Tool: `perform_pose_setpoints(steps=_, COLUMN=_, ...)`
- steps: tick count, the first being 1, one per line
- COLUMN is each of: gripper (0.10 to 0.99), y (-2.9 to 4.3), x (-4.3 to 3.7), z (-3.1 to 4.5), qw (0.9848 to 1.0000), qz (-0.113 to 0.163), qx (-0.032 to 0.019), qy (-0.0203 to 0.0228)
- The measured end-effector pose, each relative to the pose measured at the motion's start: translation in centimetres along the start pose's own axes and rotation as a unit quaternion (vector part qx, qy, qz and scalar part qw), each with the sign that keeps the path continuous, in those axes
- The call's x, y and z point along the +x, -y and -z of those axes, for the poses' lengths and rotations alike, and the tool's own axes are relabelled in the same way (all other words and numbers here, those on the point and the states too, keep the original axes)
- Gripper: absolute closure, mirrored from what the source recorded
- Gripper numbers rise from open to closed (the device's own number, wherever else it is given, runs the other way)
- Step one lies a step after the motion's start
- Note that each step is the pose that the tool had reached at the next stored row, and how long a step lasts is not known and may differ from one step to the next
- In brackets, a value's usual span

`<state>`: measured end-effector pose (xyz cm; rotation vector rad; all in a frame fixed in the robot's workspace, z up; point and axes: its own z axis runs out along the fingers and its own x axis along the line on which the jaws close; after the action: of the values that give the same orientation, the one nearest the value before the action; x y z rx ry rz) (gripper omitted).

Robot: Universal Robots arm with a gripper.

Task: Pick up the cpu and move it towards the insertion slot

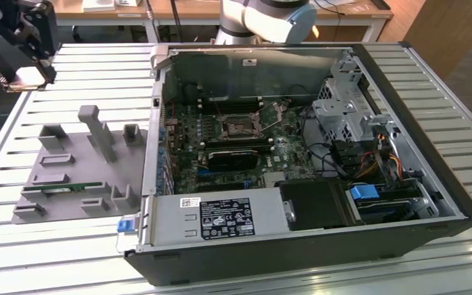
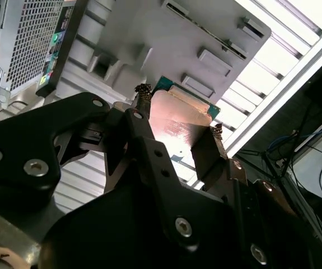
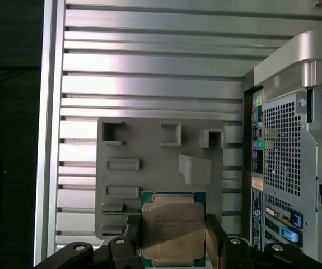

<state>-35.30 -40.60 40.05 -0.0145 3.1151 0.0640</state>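
The cpu (image 3: pixel 172 227) is being held off the tabletop (image 1: pixel 432 80). The pincer (image 3: pixel 172 241) is clamping it, with a dark finger (image 3: pixel 131 238) pressing on each of two opposite edges. In the first wrist view its silvery face is showing, with a thin green border peeking out around it. In the second wrist view that face is catching a pinkish glare.

In the exterior view the pincer (image 1: pixel 24 69) is hanging over the grey tray, at the exterior view's left. Below the cpu, the grey tray (image 3: pixel 161 168) is lying flat near that same left edge. A narrow green memory stick (image 1: pixel 64 187) is resting in one of its nearer holders.

The open computer case (image 1: pixel 302 246) is taking up the middle of the tabletop, just beside the tray, reaching toward the edge at the exterior view's right. Inside it, the slot (image 1: pixel 238 126) is sitting on the green board (image 1: pixel 289 157) with its metal frame glinting, well apart from the cpu and with the case wall standing between them. The arm (image 1: pixel 269 18) is rising behind the case at the far edge.
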Motion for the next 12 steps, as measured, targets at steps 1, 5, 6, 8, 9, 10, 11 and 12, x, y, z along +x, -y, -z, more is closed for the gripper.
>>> perform_pose_setpoints(steps=1, gripper=0.545, y=0.00, x=-0.43, z=-0.01, qw=1.0000, qz=0.000, qx=0.0000, qy=-0.0001)
perform_pose_setpoints(steps=5, gripper=0.545, y=0.02, x=-2.25, z=-0.06, qw=1.0000, qz=0.000, qx=0.0000, qy=-0.0006)
perform_pose_setpoints(steps=6, gripper=0.545, y=0.02, x=-2.69, z=-0.07, qw=1.0000, qz=0.000, qx=0.0000, qy=-0.0008)
perform_pose_setpoints(steps=8, gripper=0.545, y=0.03, x=-3.61, z=-0.10, qw=1.0000, qz=0.000, qx=0.0000, qy=-0.0011)
perform_pose_setpoints(steps=9, gripper=0.545, y=0.04, x=-4.05, z=-0.11, qw=1.0000, qz=0.000, qx=0.0000, qy=-0.0013)
perform_pose_setpoints(steps=10, gripper=0.545, y=0.04, x=-4.51, z=-0.12, qw=1.0000, qz=0.000, qx=0.0000, qy=-0.0014)
perform_pose_setpoints(steps=11, gripper=0.545, y=0.05, x=-4.96, z=-0.14, qw=1.0000, qz=0.000, qx=-0.0001, qy=-0.0015)
perform_pose_setpoints(steps=12, gripper=0.545, y=0.05, x=-5.41, z=-0.15, qw=1.0000, qz=0.000, qx=-0.0001, qy=-0.0016)
